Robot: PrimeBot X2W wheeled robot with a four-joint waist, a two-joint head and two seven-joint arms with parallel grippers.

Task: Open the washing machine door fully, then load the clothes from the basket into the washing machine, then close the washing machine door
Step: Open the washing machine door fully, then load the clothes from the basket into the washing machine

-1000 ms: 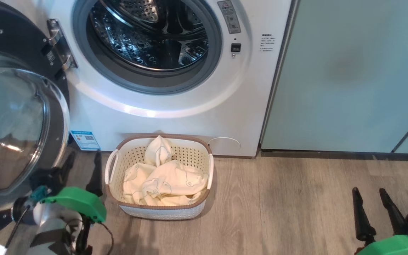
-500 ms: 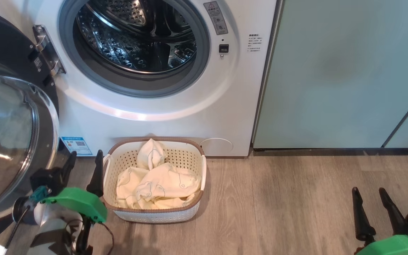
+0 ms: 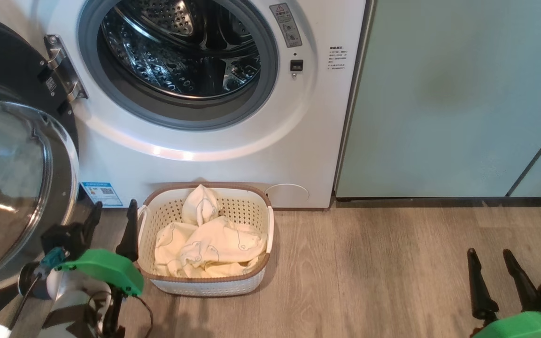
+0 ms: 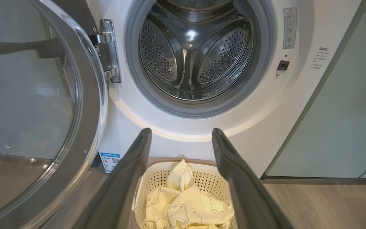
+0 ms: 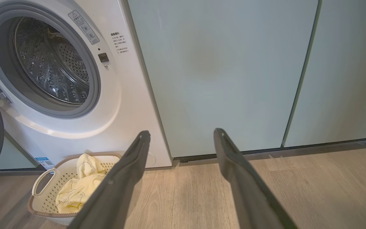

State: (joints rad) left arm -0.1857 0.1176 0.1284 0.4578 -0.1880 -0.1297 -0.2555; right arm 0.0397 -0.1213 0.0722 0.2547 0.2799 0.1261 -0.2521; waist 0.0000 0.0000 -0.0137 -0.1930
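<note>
Spread wide, the left gripper (image 3: 113, 207) hangs low at the lower left of the head view, with nothing between its two dark fingers, which point toward the foot of the washing machine (image 3: 298, 141). Its right finger stands just beside the basket's left handle; whether they touch cannot be told. In the left wrist view the same gripper (image 4: 181, 132) frames the basket (image 4: 202, 178) and the clothes (image 4: 186, 206) between its fingers.

The right gripper (image 3: 489, 253) is well apart from all this, at the lower right over the wooden floor (image 3: 369, 272), in front of the pale-green cabinets (image 3: 439, 94). Its fingers are also set far apart and hold nothing, as the right wrist view shows (image 5: 182, 132).

The washing machine door (image 3: 12, 188) is swung out to the left on its metal hinge (image 3: 64, 68), the bulging glass bowl facing the camera, just left of the left gripper. The round opening shows the perforated steel drum (image 3: 181, 51) ringed by the grey gasket (image 3: 270, 70).

The basket (image 3: 204, 286) stands on the floor close against the front of the washing machine, below the opening and a little right of the small blue sticker (image 3: 101, 193). The clothes (image 3: 209, 244) lie heaped inside it, pale yellow with thin bear outlines, one fold rising against the back wall of the basket
</note>
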